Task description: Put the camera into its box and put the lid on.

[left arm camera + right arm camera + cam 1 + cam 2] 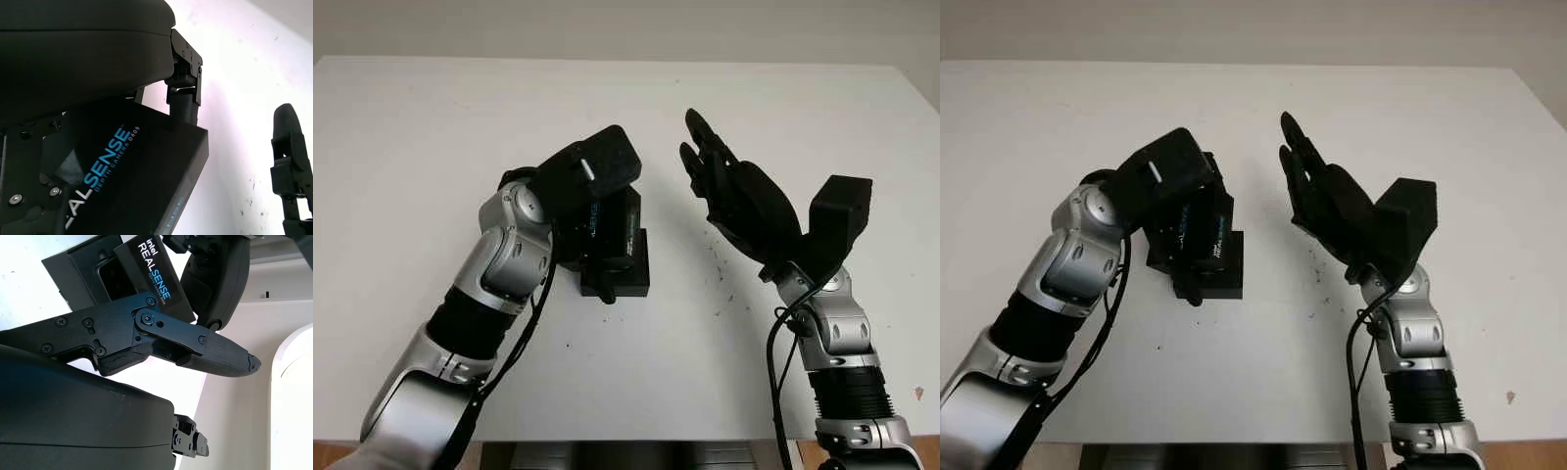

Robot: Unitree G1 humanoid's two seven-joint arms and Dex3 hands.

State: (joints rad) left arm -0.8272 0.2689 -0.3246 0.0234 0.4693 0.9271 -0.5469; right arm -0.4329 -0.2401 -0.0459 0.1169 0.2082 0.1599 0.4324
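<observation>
Near centre-left sits the box [625, 276], open. Left hand [592, 201] grips the lid [1203, 233] tilted just above it, long axis near-to-far; camera probably inside, hidden. Right hand [744, 201] hovers right, holding nothing.

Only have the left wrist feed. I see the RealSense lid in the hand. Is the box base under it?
Observer: Yes. The black box base sits on the table, right beneath the lid held by the left hand.
Operator: Lid seated?
Observer: Looks not. From the right wrist, the lid is tilted over the base and one side is still open.
Operator: Right hand?
Observer: The right hand is open, raised to the right of the box, holding nothing.
</observation>
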